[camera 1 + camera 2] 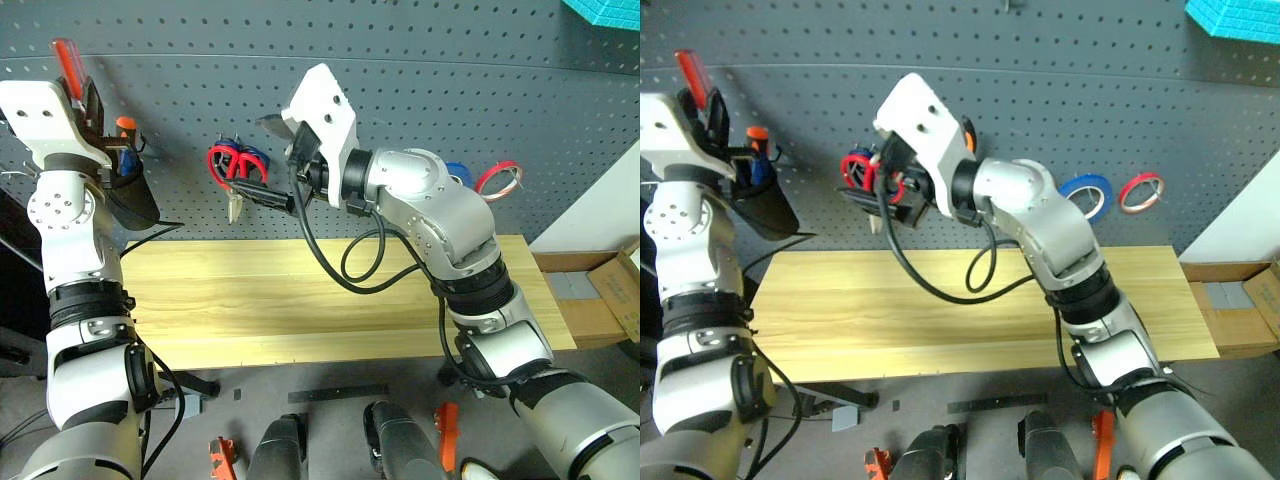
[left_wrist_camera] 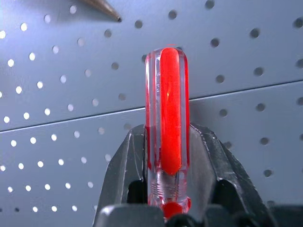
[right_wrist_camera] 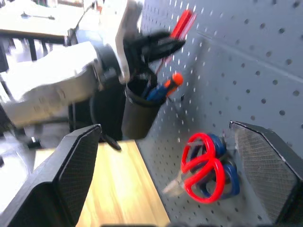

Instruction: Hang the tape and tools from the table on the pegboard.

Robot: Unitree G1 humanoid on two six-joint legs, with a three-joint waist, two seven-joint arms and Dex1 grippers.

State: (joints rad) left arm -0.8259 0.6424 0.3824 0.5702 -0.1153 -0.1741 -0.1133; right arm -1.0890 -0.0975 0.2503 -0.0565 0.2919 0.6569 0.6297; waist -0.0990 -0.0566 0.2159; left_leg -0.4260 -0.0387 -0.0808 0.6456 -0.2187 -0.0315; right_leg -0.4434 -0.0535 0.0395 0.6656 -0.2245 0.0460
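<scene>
nearly done: blue tape (image 1: 1085, 190) and red scissors (image 1: 232, 162) hang on the pegboard (image 1: 420, 80), the surface (image 1: 330, 300) bare; left tool (image 2: 165, 189) pinches the red screwdriver (image 2: 166, 113) beside the board, right tool (image 3: 161, 165) spread wide.

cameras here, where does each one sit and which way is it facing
Head views: on the head, looking forward and down at the table and pegboard; both arms show.
Left wrist view: on the left wrist, facing the pegboard; left tool shut on the red screwdriver.
Right wrist view: on the right wrist, facing the red scissors; right tool open.
All share the pegboard.
</scene>
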